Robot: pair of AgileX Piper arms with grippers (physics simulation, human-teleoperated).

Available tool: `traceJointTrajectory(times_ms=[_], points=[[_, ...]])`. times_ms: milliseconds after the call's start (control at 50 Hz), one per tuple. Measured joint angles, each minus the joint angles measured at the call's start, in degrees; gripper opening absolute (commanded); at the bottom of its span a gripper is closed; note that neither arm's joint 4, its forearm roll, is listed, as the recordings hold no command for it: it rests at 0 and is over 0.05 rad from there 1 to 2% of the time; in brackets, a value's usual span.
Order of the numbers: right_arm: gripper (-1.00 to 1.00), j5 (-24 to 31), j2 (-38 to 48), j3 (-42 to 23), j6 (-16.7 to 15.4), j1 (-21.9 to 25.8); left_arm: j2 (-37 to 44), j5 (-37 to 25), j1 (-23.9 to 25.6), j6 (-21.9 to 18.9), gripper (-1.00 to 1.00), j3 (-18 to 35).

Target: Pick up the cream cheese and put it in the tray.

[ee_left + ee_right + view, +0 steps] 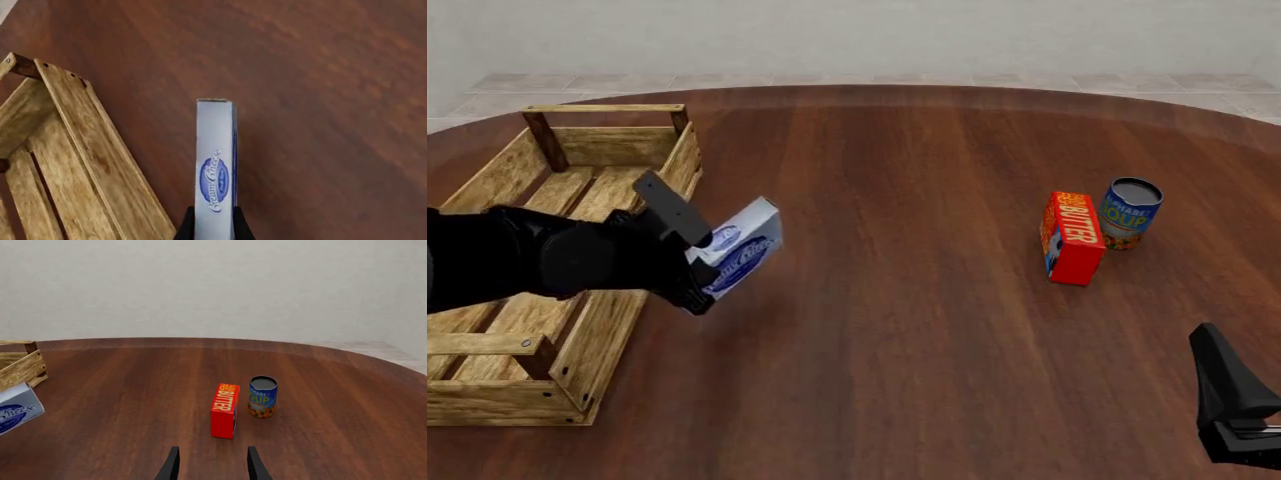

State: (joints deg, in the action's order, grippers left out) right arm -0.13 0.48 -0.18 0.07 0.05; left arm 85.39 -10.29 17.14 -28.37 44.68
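Note:
The cream cheese (745,245) is a pale blue-white box with a dark blue oval label, held off the table. My left gripper (699,268) is shut on the cream cheese (215,165), its black fingers (186,227) pressed on both broad sides. The box hangs just to the right of the tray (601,330), beside its right wall, over bare table. The tray (73,150) is a light-wood slatted crate with a bar handle at the far end. My right gripper (210,465) is open at the near right, holding nothing. The cream cheese (17,410) also shows at the edge of the right wrist view.
A red-orange butter box (1073,238) stands upright at mid right, with a blue soup can (1129,212) just behind it to the right. Both also show in the right wrist view, butter box (225,411) and soup can (263,397). The table is round, dark wood.

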Motion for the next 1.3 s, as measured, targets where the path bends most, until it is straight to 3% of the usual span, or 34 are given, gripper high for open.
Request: traceJointTrajectory(times_ms=[840,1300], points=[[1.0,0.22,-0.12,-0.1,-0.01,0.0,-14.1,-4.46,-1.05,11.66,-1.0,0.0],[1.0,0.22,-0.12,-0.1,0.0,0.0,-19.44,-9.41,-3.61,14.04,-1.0,2.79]])
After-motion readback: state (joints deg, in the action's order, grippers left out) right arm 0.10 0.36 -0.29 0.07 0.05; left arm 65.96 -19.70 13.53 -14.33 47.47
